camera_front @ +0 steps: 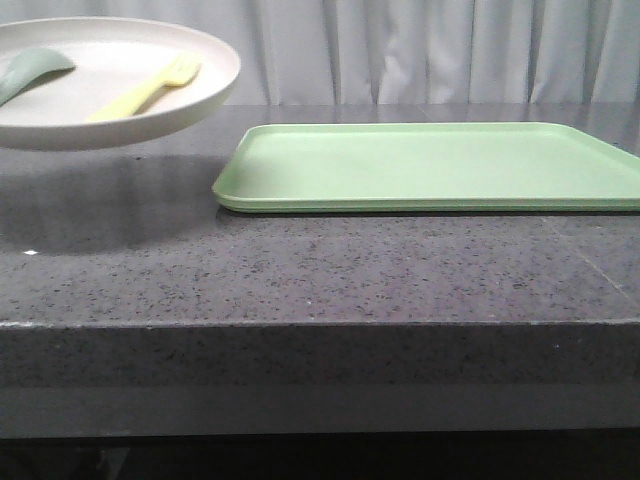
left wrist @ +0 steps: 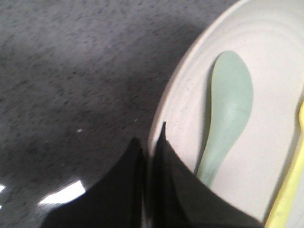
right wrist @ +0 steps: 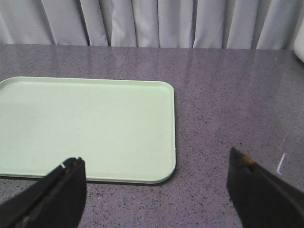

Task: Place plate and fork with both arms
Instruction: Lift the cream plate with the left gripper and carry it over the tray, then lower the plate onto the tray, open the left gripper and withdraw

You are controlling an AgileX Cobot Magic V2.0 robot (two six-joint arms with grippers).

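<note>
Beige plate (camera_front: 150, 115), unmarked, pinched at its rim by left hand (left wrist: 151, 142).

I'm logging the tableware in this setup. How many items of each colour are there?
Off-white: 1, the plate
Pale yellow: 1, the fork
Teal-green: 1, the spoon
Light green: 1, the tray
Total: 4
</note>
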